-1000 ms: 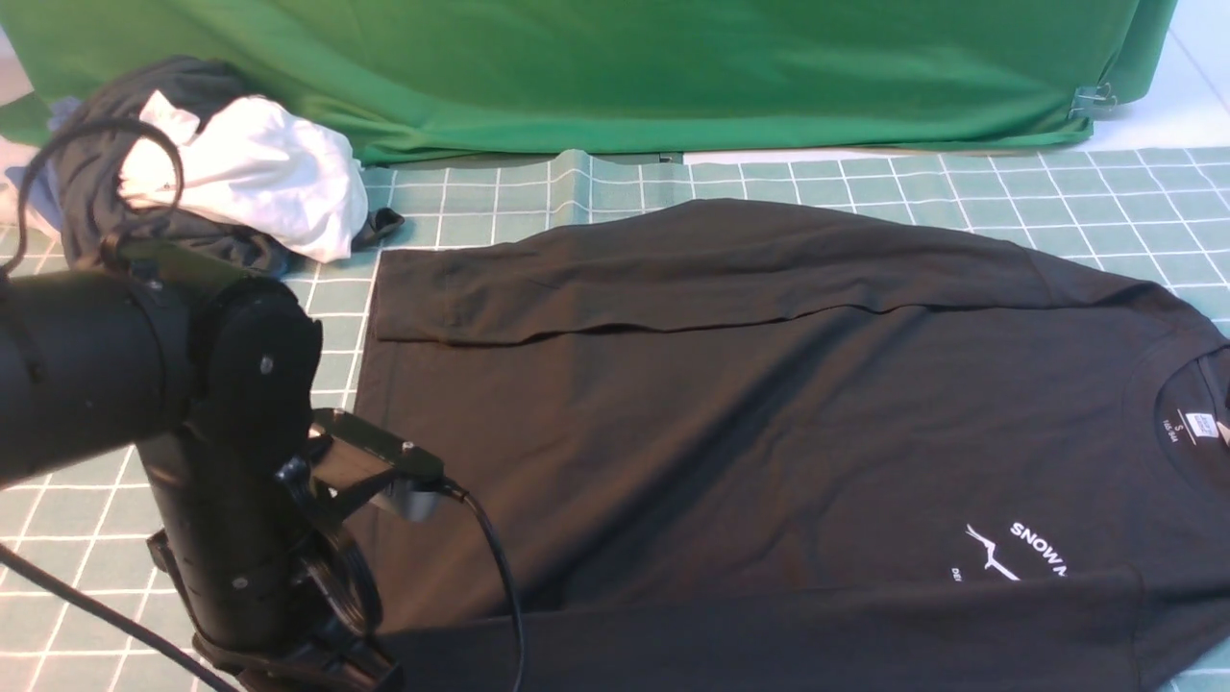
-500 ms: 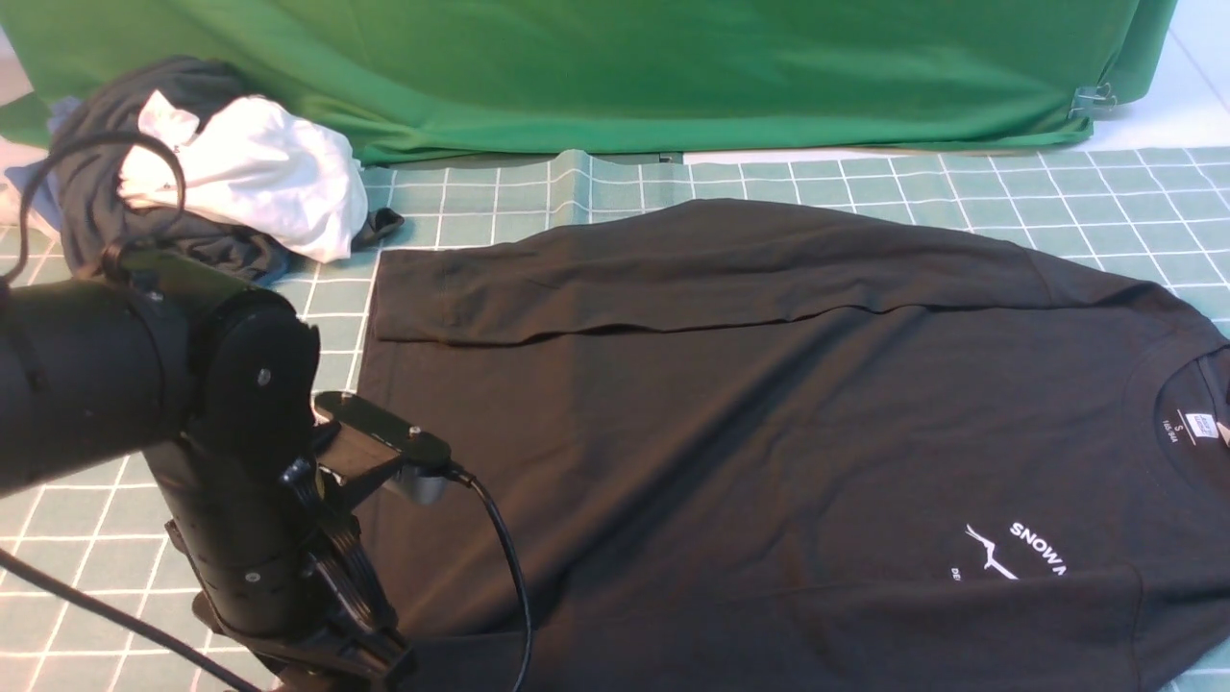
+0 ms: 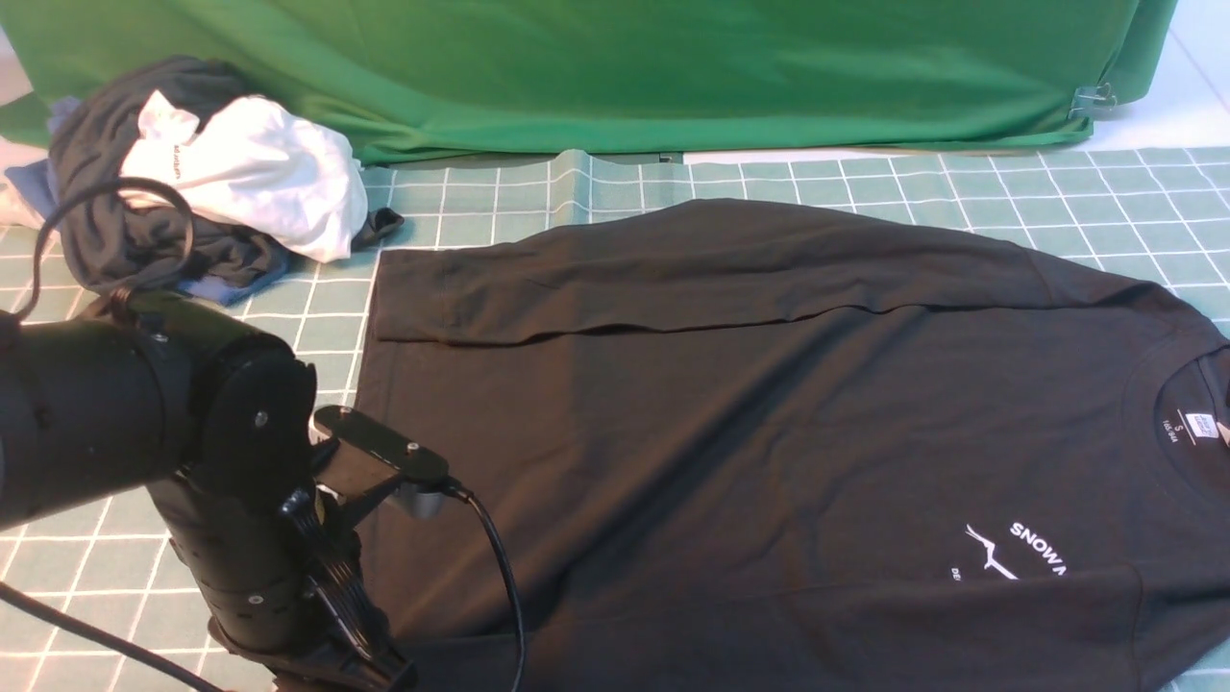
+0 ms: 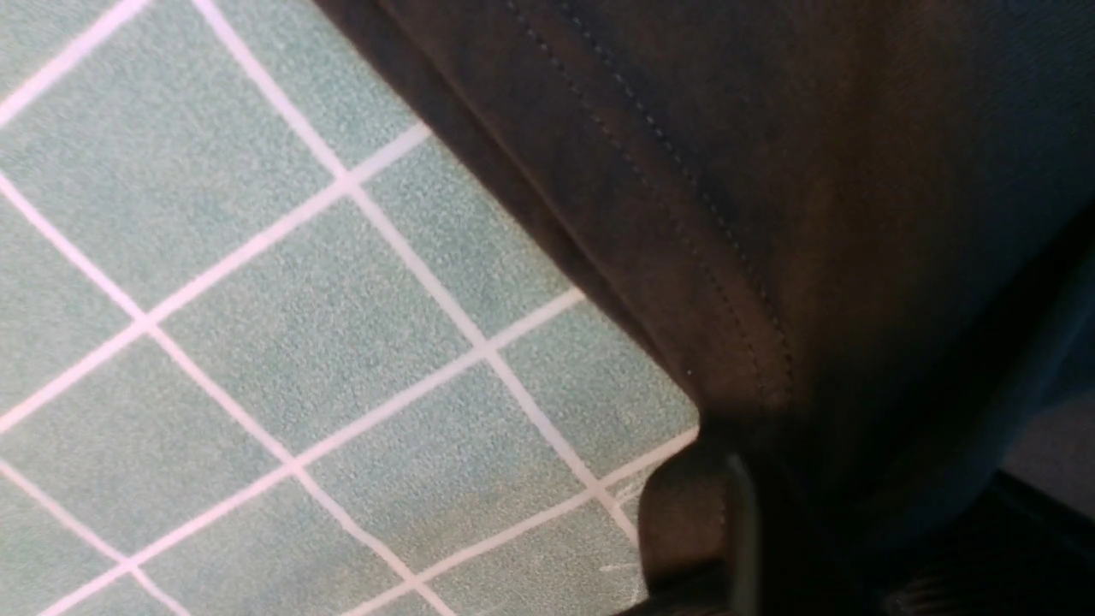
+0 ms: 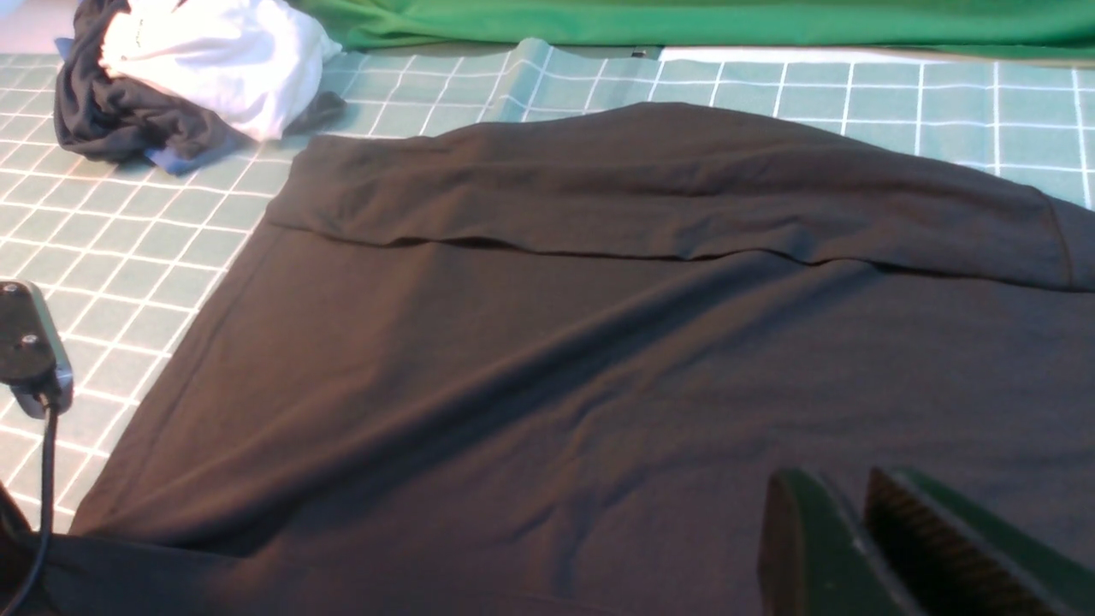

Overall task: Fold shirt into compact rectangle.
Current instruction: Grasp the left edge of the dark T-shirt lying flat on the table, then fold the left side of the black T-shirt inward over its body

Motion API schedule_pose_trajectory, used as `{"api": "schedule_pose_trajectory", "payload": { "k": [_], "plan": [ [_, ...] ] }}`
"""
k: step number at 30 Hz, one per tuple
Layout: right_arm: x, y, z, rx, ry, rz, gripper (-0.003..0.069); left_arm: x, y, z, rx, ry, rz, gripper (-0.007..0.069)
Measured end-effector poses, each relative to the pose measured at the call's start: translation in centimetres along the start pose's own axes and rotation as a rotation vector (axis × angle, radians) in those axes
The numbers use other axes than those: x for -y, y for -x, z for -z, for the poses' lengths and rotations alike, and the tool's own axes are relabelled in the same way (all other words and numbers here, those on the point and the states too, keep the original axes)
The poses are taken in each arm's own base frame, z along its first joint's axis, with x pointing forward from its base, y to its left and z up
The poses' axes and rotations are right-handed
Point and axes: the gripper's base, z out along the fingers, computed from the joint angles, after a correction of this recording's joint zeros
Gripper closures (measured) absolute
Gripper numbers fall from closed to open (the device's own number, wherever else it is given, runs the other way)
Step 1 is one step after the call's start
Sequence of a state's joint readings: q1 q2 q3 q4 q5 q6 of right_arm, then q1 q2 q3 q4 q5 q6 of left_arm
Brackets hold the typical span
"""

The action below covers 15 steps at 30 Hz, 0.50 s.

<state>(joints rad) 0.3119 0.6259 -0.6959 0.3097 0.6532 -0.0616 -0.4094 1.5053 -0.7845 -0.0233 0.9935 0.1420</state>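
Black shirt (image 3: pixel 750 404) spread flat across the gridded green mat (image 3: pixel 865 183).
Left gripper (image 4: pixel 727 530) at 7 o'clock by the hem corner, jaws unreadable; right gripper (image 5: pixel 855 547) pressed together, empty, above the shirt; clothes heap (image 3: pixel 240 163) at 10; green backdrop (image 3: pixel 625 67) at 12.

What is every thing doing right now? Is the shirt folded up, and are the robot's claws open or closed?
shirt: spread flat on the mat, print up, not a rectangle yet.
far sleeve: folded across the shirt's body.
pile of clothes: crumpled.
green cloth: draped along the back.
left gripper: at the shirt's near hem corner; open or shut, cannot tell.
right gripper: shut, empty.
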Motion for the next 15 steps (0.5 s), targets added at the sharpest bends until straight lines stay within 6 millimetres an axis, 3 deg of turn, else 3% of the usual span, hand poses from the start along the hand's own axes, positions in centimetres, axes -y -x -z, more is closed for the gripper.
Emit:
{"api": "schedule_pose_trajectory", "payload": {
  "k": [2,3,5,11,15],
  "plan": [
    [0.0,0.0,0.0,-0.001,0.000,0.000,0.0566,0.0,0.0,0.0,0.000,-0.001,-0.004,0.0517],
    [0.0,0.0,0.0,-0.001,0.000,0.000,0.0566,0.0,0.0,0.0,0.000,-0.002,-0.006,0.0576],
    [0.0,0.0,0.0,-0.001,0.000,0.000,0.0566,0.0,-0.1,0.1,-0.011,-0.005,-0.007,0.0600],
    [0.0,0.0,0.0,-0.001,0.000,0.001,0.0566,0.2,-0.1,1.3,-0.074,-0.030,-0.018,0.0609],
    [0.0,0.0,0.0,-0.001,0.000,0.001,0.0566,0.6,0.2,3.7,-0.018,-0.040,-0.043,0.0610]
  ]
}}
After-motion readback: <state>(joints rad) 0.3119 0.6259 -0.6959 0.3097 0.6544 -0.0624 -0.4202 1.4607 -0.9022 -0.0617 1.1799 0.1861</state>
